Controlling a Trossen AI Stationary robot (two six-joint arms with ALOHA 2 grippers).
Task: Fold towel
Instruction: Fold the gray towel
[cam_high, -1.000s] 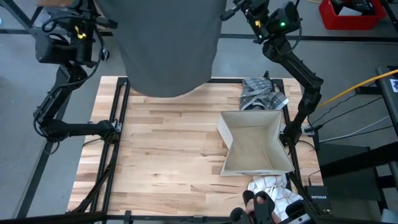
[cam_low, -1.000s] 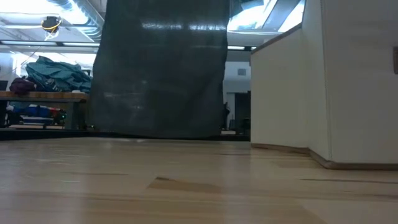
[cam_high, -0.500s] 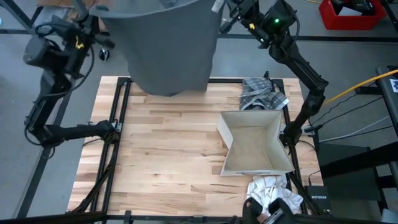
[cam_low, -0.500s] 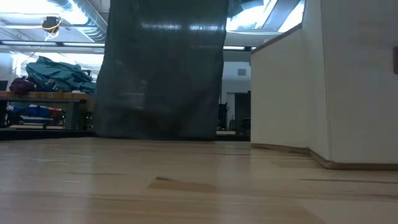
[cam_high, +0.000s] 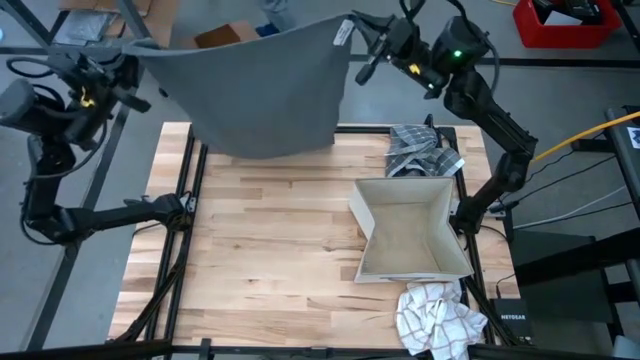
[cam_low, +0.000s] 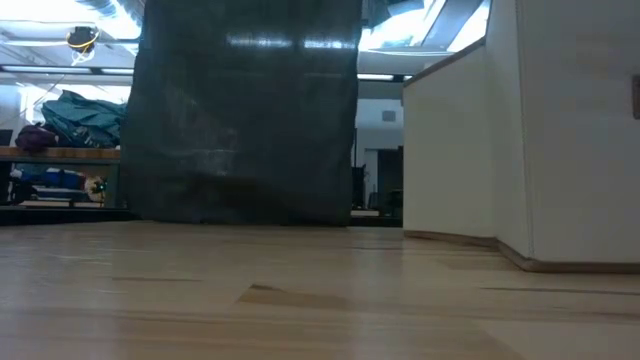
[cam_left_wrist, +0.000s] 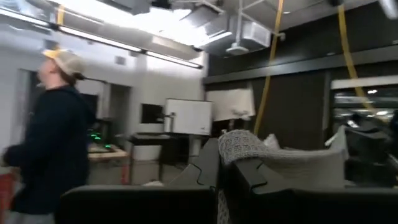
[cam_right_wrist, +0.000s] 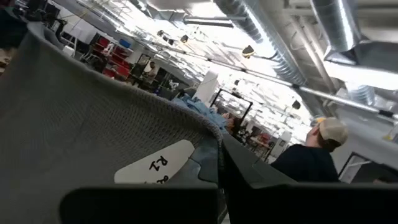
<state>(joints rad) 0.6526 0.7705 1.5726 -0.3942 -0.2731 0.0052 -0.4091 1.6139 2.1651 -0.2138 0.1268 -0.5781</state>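
A grey towel (cam_high: 265, 90) hangs spread out between my two grippers, high over the table's far edge. My left gripper (cam_high: 133, 47) is shut on its upper left corner and my right gripper (cam_high: 352, 30) is shut on its upper right corner. A white label (cam_right_wrist: 155, 165) sits by the right corner. In the low view the towel (cam_low: 240, 110) shows as a dark sheet. Its lower edge (cam_low: 235, 220) hangs about level with the tabletop; I cannot tell whether it touches. My left gripper pinches the towel's upper left corner (cam_left_wrist: 239, 144) between its two fingers, which point slightly upward; the cloth bunches over the fingertips. The top edge runs off toward the other arm. My right gripper pinches the upper right corner (cam_right_wrist: 208, 132) between its two fingers, beside the white label. The fingers slant upward and the towel hangs below them, its top edge sagging slightly.
An open white box (cam_high: 410, 232) stands on the table's right side, and fills the right of the low view (cam_low: 520, 130). A checked cloth (cam_high: 420, 150) lies behind it and a white checked cloth (cam_high: 435, 312) in front. A person (cam_left_wrist: 50, 143) stands beyond the table.
My left gripper has swung toward the table's near side and sunk a little; both wrists have tipped upward. The towel's top edge has come lower and into the high view. The sheet now hangs wider, its left side drawn outward.
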